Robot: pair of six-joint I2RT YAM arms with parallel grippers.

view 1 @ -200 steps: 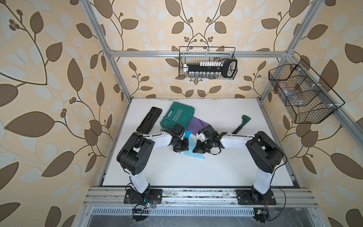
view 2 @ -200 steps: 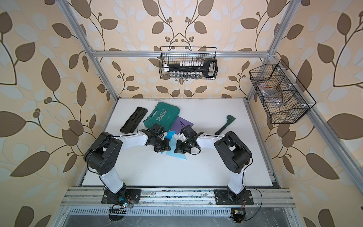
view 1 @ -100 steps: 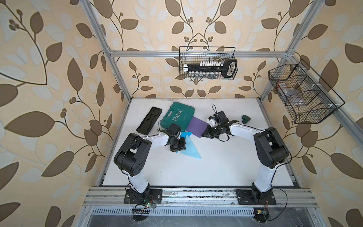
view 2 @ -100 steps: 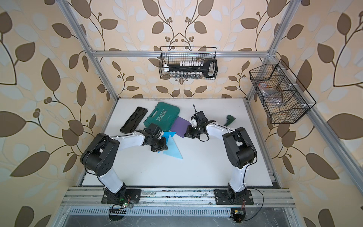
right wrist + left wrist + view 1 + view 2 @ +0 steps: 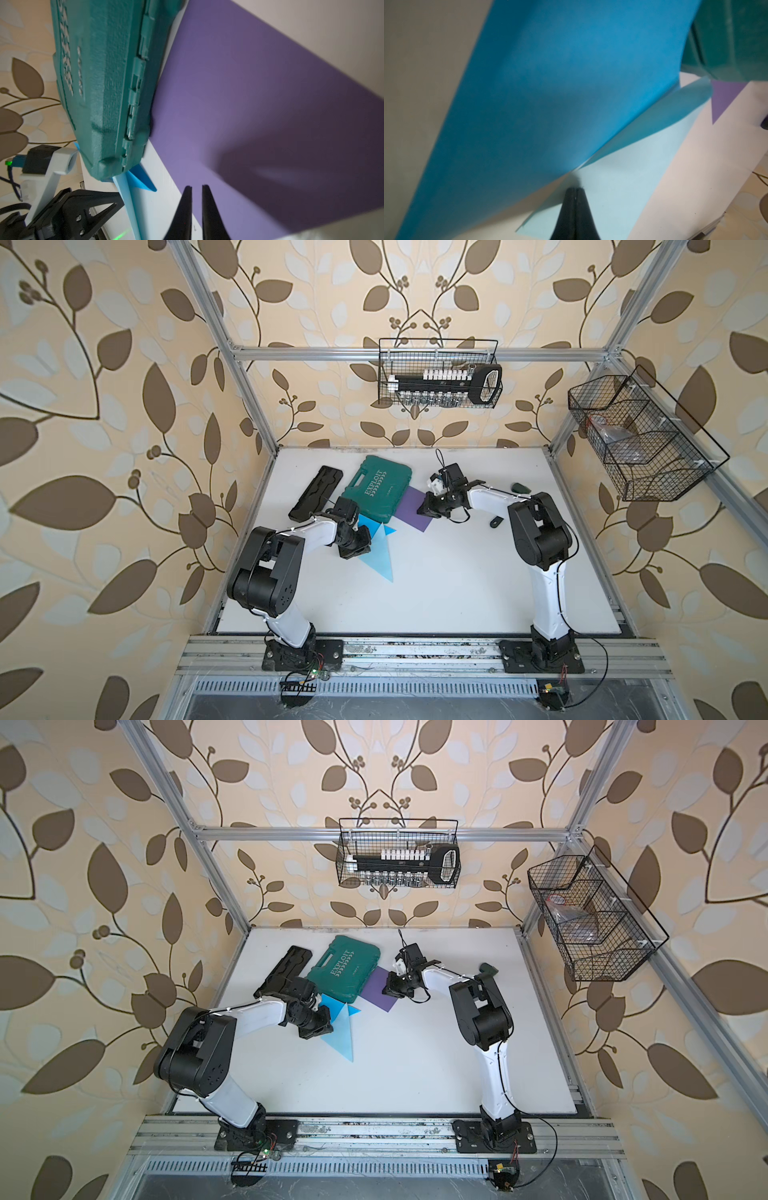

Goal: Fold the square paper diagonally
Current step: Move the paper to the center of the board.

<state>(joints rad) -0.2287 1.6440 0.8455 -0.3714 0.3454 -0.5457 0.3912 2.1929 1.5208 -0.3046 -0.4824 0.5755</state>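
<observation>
Both top views: high above the front edge, looking steeply down and inward, far off, whole white table (image 5: 436, 593) in frame, nearly identical. Left wrist cam very close on blue paper (image 5: 550, 83); right wrist cam close over purple sheet (image 5: 259, 104). Both wrist cams catch green case (image 5: 104, 83)

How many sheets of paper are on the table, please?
2. The blue sheet, part-folded, lies at the left gripper, against the case. The purple sheet lies beside the case, by the right gripper. The case may hide more.
</observation>
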